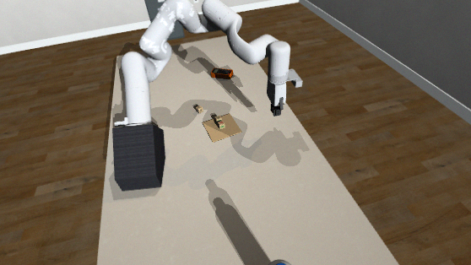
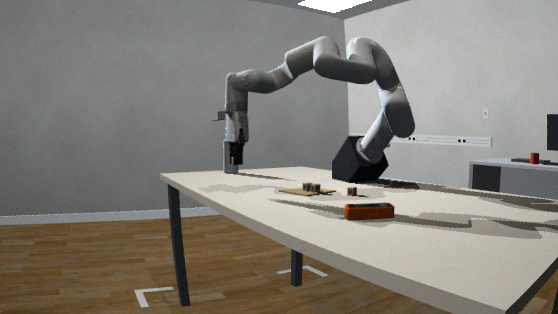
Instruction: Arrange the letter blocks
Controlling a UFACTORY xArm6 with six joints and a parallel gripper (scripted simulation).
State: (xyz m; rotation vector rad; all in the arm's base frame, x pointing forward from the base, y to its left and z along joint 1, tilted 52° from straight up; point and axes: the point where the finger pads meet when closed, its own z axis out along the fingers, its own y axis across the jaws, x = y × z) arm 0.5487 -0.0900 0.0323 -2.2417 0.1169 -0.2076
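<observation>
A brown mat (image 1: pixel 223 129) lies in the middle of the table; it also shows in the exterior view (image 2: pixel 306 191). Two small blocks (image 1: pixel 218 121) stand close together on it, seen side by side in the exterior view (image 2: pixel 311 187). A third block (image 1: pixel 198 108) (image 2: pixel 352 191) sits on the table just off the mat, toward the base. My gripper (image 1: pixel 277 110) points straight down near the table's long edge, well away from the mat (image 2: pixel 231 167). It is shut on the fourth block, which is mostly hidden between the fingers, well above the table top. The letters are too small to read.
An orange and black device (image 1: pixel 222 73) (image 2: pixel 368 211) lies on the table beyond the mat. The dark robot base (image 1: pixel 138 156) stands at the opposite long edge. The table edge is right beside the gripper.
</observation>
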